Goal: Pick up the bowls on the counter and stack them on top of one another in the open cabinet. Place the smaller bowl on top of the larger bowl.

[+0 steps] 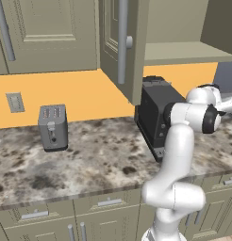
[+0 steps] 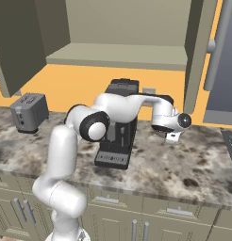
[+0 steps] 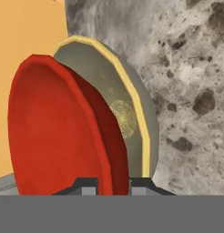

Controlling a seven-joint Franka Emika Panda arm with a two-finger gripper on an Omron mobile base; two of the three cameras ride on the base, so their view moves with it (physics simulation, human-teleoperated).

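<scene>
Close up, the gripper (image 3: 113, 185) straddles the red bowl's (image 3: 59, 132) rim, apparently gripping it; the tan bowl (image 3: 123, 104) sits just beneath, on the counter (image 3: 191, 68) by the orange wall (image 3: 27, 32).

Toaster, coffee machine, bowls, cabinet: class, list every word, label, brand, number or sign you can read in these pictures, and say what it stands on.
None can be read.
The toaster has slots and a lever, no lettering.
The dark coffee machine shows no legible label.
The larger bowl carries a yellowish round patch, blurred, not text.
The smaller bowl and the cabinet are plain.
</scene>
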